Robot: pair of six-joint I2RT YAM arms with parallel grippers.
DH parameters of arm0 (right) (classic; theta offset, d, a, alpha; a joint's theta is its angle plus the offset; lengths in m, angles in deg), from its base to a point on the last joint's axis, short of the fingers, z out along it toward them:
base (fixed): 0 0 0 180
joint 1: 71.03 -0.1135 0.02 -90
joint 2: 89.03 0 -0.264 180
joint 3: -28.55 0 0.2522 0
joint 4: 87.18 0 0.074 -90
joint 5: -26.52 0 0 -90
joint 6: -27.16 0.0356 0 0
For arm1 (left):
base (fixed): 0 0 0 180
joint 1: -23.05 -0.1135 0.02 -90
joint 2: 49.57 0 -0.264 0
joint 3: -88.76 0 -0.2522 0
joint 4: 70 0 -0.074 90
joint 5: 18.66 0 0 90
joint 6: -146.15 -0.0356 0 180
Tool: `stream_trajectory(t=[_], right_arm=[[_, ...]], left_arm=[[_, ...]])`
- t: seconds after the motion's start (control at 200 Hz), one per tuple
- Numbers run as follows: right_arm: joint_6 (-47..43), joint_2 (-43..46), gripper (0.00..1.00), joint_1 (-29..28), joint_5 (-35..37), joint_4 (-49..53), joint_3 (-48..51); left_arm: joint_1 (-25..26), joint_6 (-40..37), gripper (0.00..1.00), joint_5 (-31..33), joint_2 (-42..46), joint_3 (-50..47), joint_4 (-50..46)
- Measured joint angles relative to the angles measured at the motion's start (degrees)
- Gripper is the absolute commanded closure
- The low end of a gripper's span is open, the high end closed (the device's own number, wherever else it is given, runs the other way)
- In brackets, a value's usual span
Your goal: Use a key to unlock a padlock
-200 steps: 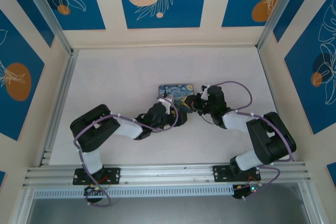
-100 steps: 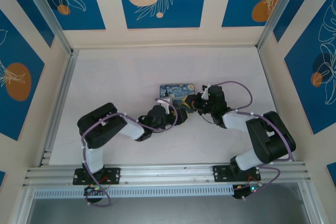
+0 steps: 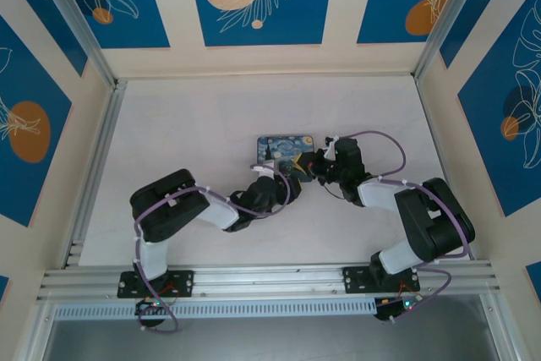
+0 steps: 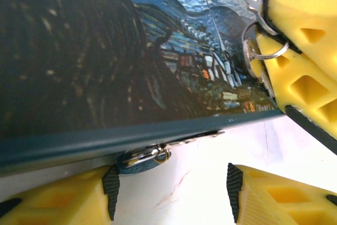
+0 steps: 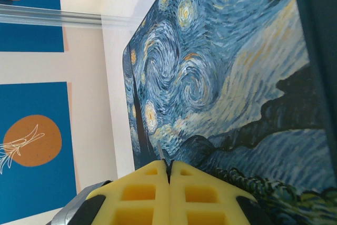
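Observation:
The teal padlock (image 4: 138, 160) with its silvery shackle lies on the table, tucked under the near edge of the Starry-Night tin (image 4: 105, 51). It sits just ahead of the left pad of my left gripper (image 4: 171, 189), which is open with bare table between its fingers. From the right, my right gripper (image 5: 169, 163) is shut on the key (image 5: 159, 151); only a thin tip pokes out over the tin lid (image 5: 221, 77). In the left wrist view the key's wire ring (image 4: 261, 43) hangs at the right gripper's yellow fingers (image 4: 303, 30). From above, both grippers (image 3: 283, 182) (image 3: 311, 166) meet at the tin (image 3: 285, 146).
The white table (image 3: 186, 124) is walled by blue-and-cream panels, with aluminium rails (image 3: 93, 166) along the left side and the near edge. A thin metal strip (image 4: 197, 137) shows under the tin's near edge.
My left arm has drawn in: its elbow swung right and its wrist dropped nearer the front edge, just below the tin. The right arm has hardly moved.

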Motion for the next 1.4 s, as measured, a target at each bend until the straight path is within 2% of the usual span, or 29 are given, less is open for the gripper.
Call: stream_trajectory(t=[0.135,0.405,0.74,0.985,1.265,1.4], right_arm=[[0.0,0.0,1.00,0.0,0.0,0.0,0.0],[0.0,-0.3,1.00,0.5,-0.8,-0.3,0.0],[0.8,-1.8,1.00,0.8,-1.6,-3.1,0.0],[0.9,-2.3,1.00,1.1,-2.3,-3.9,0.1],[1.3,-2.7,1.00,1.6,-2.8,-4.6,0.1],[1.3,-2.7,1.00,1.9,-3.1,-4.7,0.2]], left_arm=[[0.2,0.6,0.50,1.3,-0.5,-0.1,1.0],[0.8,1.0,0.47,1.6,-0.6,-1.6,4.2],[1.3,1.0,0.50,1.4,-0.7,-1.5,4.2],[1.8,0.6,0.31,2.4,-0.6,-0.7,3.7],[2.1,1.0,0.27,4.6,-0.7,1.2,0.9],[2.4,-1.3,0.19,5.6,0.5,2.0,-3.0]])
